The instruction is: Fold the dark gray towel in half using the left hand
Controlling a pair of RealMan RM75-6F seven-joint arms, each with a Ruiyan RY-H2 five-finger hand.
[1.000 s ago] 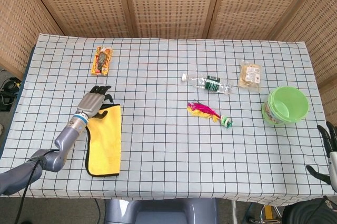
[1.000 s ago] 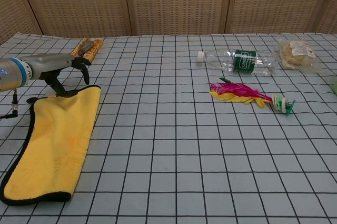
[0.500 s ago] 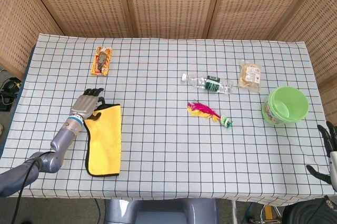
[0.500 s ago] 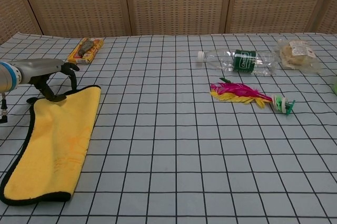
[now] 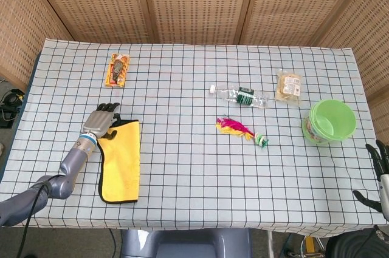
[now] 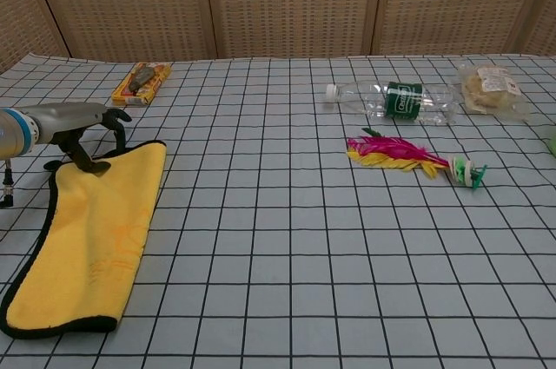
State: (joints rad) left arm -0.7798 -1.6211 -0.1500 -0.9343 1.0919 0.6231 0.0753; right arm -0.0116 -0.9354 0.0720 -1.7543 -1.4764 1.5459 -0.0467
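So the left hand has slid back to the far corner of the towel — fingers apart, holding nothing — with it lying folded yellow-side-up, so looks basically done.

My left arm reaches forward from the near left corner, forearm angled up and slightly rightward. My left hand sits low, palm down, fingers curled downward with their tips apart and nothing held between them. My right hand shows only at the far right edge, dark fingers spread and pointing upward, holding nothing.
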